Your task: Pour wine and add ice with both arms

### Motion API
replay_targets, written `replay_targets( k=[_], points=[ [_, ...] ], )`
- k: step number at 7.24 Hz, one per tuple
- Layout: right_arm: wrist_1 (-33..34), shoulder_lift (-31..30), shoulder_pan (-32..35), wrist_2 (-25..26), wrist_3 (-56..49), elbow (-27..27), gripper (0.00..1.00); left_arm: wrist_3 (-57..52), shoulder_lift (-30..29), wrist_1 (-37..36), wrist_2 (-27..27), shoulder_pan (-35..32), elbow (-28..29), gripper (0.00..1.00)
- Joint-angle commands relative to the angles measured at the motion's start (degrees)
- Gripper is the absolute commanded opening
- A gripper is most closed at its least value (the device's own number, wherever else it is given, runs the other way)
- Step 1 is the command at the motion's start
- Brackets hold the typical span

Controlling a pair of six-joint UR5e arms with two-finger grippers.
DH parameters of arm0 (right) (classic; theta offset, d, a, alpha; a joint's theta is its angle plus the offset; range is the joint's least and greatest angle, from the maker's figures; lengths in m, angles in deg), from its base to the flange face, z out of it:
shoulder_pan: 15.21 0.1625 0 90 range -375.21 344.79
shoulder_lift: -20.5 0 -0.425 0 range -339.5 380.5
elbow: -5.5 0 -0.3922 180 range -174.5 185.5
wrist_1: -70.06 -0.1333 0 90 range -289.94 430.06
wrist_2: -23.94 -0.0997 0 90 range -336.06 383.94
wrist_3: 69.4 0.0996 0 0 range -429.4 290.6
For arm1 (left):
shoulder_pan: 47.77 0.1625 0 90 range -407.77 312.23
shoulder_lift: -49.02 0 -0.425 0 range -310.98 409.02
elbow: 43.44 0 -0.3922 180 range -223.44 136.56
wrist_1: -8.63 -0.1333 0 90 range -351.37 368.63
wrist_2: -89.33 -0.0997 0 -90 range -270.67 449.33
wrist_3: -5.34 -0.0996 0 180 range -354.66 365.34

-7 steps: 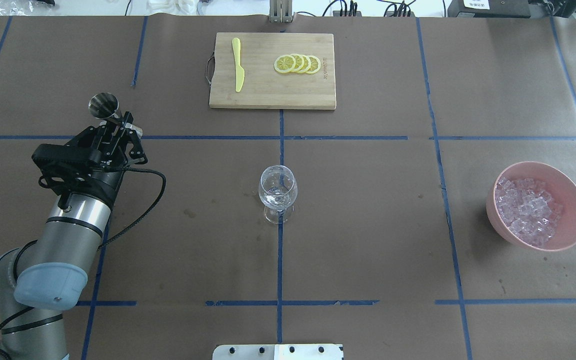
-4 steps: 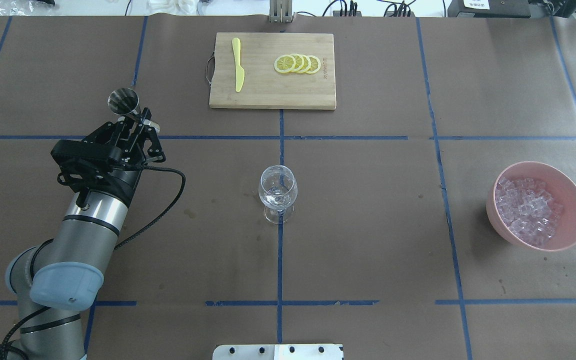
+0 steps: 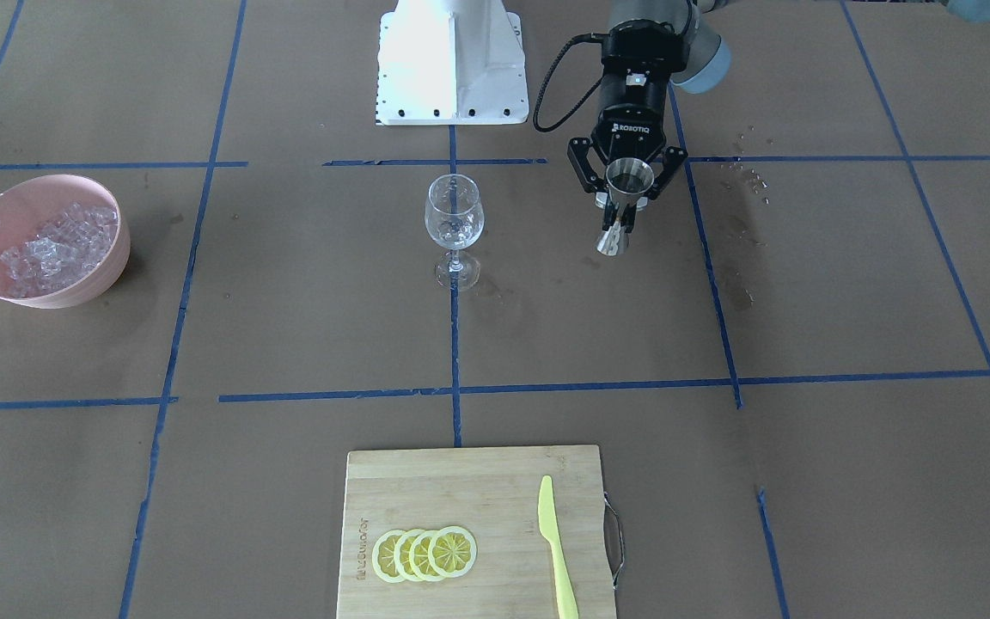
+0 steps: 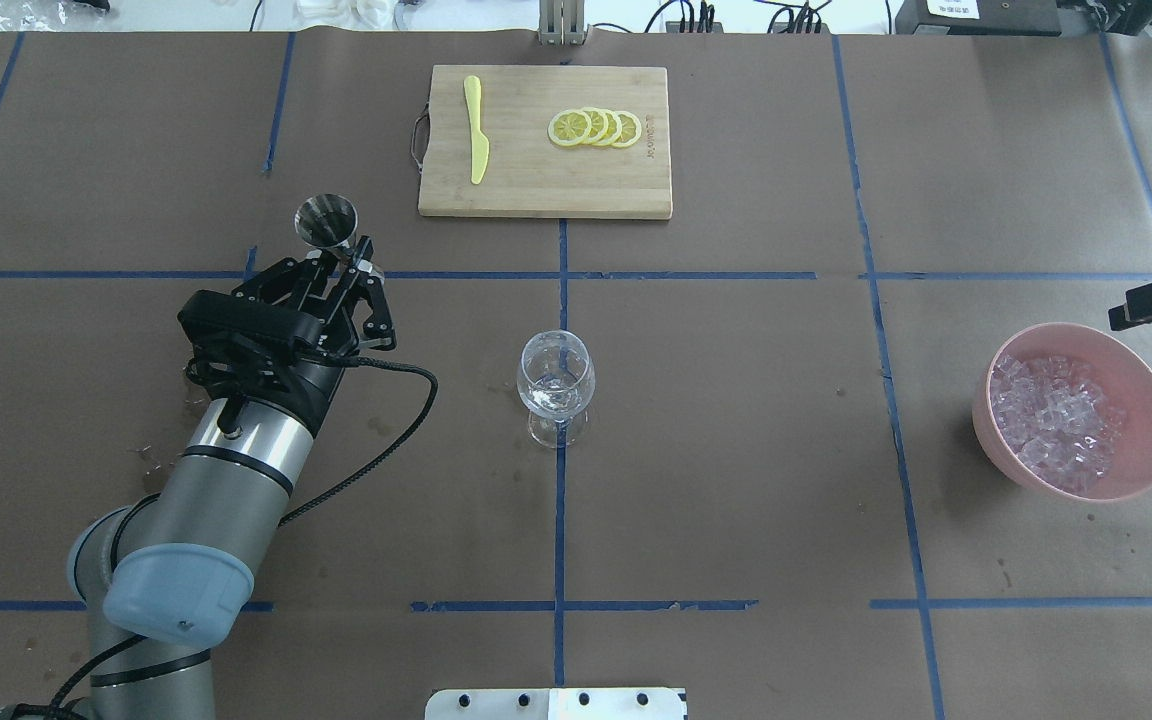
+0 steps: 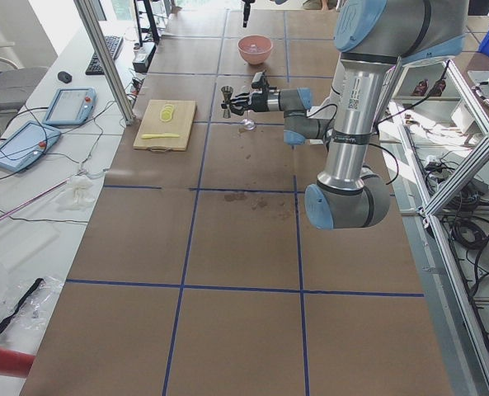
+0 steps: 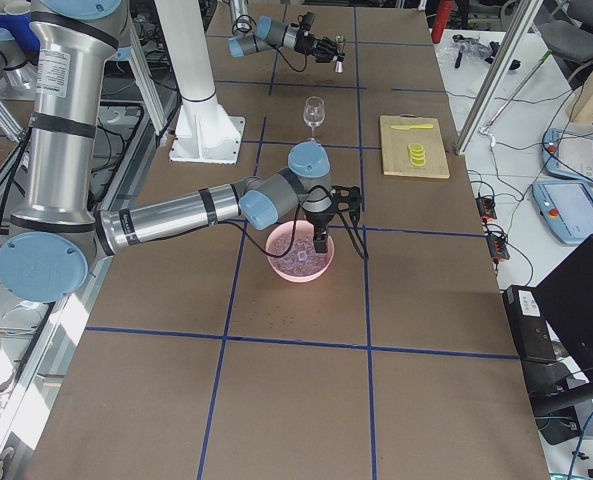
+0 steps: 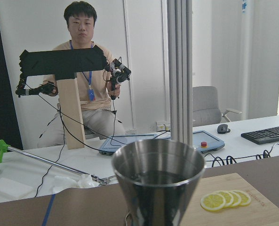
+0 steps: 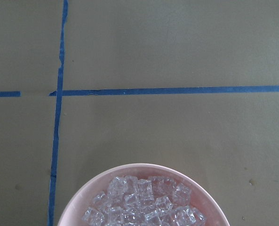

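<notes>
Right now the ice (image 4: 1056,420) is sitting in a heap inside the pink bowl (image 4: 1136,375). The bowl is resting on the table (image 4: 736,480), far out on the robot's right side. Every little cube is lying in the bowl, and it is filling the bowl about halfway up.

The right gripper (image 4: 1136,310) is hanging just over the bowl's far edge. Only a small black part of it is showing, so I cannot tell if its fingers are apart or together. Its own camera is looking straight down at the ice and the brown paper.

The wine glass (image 4: 556,385) is standing up straight in the middle of the table, right on a blue tape line. It is sitting well apart from the bowl.

The left gripper (image 4: 341,262) is reaching out on the other side of the glass, on the robot's left. Its two fingers are squeezing the thin middle of a shiny metal measuring cup (image 4: 326,220). The cup is staying upright with its wide mouth facing up, and it is looking dark inside. It is not touching the glass.

Farther back, a wooden cutting board (image 4: 546,190) is lying flat. Four lemon slices (image 4: 596,128) and a yellow knife (image 4: 476,130) are resting on it.

A person (image 7: 87,80) is sitting behind the table's far side, holding some controls.
</notes>
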Motion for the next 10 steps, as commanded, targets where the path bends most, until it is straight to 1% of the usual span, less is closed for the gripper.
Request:
replay_targets(
  k=[1, 2, 4, 5, 6, 8, 10],
  points=[
    [-3.32, -3.42, -1.76, 0.58, -0.36, 1.29, 1.0, -4.65, -2.87, -3.25, -0.02, 2.56, -0.2, 0.0],
    [-4.22, -3.97, -1.94, 0.58, -0.36, 1.38, 1.0, -7.11, -5.05, -6.93, -0.02, 3.53, -0.2, 0.0],
    [-4.32, -4.06, -2.2, 0.58, -0.62, 1.38, 1.0, -7.31, -7.61, -15.71, -0.2, 5.2, -0.11, 0.0],
    [-4.32, -3.97, -2.29, 0.58, -0.62, 1.38, 1.0, -10.79, -8.32, -17.84, -0.37, 5.64, -0.02, 0.0],
    [-4.32, -3.97, -2.38, 0.58, -0.62, 1.38, 1.0, -15.0, -8.41, -17.95, -0.98, 5.82, 0.24, 0.0],
    [-4.32, -3.71, -2.55, 0.58, -0.53, 1.38, 1.0, -27.12, -8.94, -17.95, -3.61, 6.08, 0.5, 0.0],
    [-4.32, -3.53, -2.73, 0.58, -0.45, 1.29, 1.0, -35.91, -9.64, -18.04, -5.29, 6.44, 1.12, 0.0]
  ],
)
